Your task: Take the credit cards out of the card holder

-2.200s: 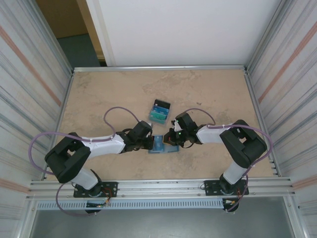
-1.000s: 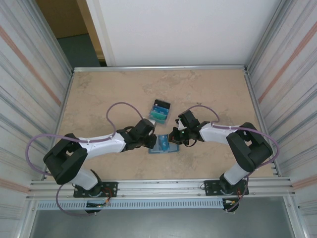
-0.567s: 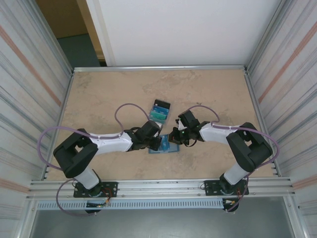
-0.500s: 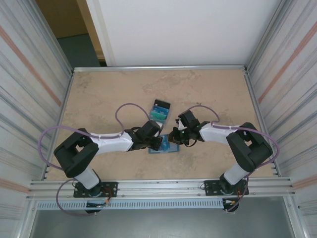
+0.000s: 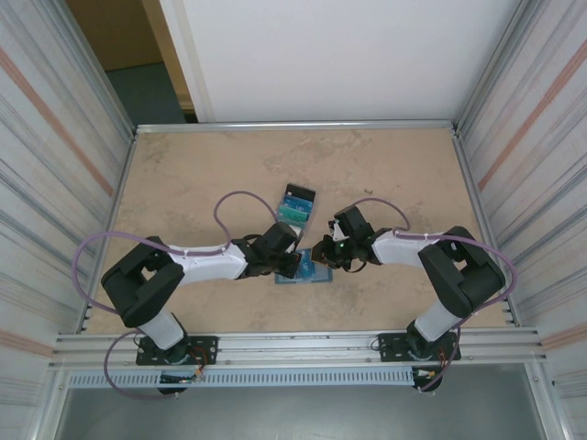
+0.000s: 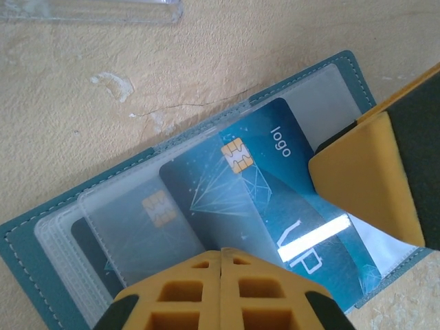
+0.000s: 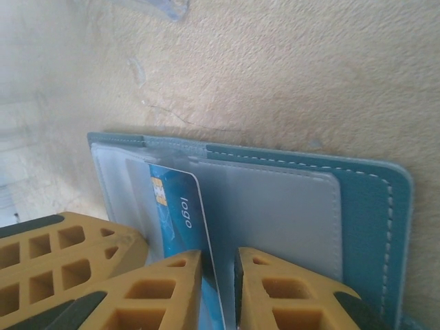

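The card holder [image 5: 308,274] lies open on the table between my two grippers, with a teal border [image 6: 41,240] and clear pockets. A blue credit card [image 6: 268,172] marked "logo" sticks partly out of its pocket at a slant. A second card [image 6: 148,220] sits behind clear plastic. My left gripper [image 6: 221,253] is shut, its tips resting on the blue card and pockets [image 5: 287,264]. My right gripper [image 7: 218,256] stands slightly open, with the blue card's [image 7: 172,206] raised edge in the narrow gap [image 5: 319,254]. One of its fingers [image 6: 364,172] covers the holder's right side.
A small clear tray with a black end [image 5: 295,205] holds cards just behind the holder; its clear rim [image 6: 89,10] lies close by. Metal rails and ribbed walls [image 5: 514,183] bound the tan table [image 5: 202,174].
My left arm reached further right and its gripper closed over the holder. The right gripper's jaws have parted a little around the blue card.
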Tool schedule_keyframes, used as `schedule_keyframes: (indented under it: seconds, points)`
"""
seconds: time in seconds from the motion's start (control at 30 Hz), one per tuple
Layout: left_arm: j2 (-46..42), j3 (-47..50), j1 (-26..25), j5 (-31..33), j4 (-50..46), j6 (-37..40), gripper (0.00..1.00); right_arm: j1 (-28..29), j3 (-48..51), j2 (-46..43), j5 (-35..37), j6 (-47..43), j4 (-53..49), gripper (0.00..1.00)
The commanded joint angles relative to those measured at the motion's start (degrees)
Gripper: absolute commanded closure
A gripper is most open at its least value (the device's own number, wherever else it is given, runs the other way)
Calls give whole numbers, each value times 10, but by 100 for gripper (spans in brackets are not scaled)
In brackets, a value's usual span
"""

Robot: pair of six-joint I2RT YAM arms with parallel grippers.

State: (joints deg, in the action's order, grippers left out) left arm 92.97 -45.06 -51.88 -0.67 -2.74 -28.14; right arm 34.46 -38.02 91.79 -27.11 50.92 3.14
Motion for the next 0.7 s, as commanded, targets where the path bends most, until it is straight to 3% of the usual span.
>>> schedule_keyframes:
  seconds: [0.0,0.3,0.53,0.67]
  points:
    - [18,2,-5,-12,-25,-14,97,-4,8,9,-27,21,36,80]
    - [16,6,-5,-14,-21,-19,97,-4,15,35,-51,34,84,83]
    - [7,12,-5,-6,-23,-23,97,-4,18,27,-42,27,78,97]
    - [-1,22,-2,4,-24,-29,97,-6,14,8,-13,5,32,100]
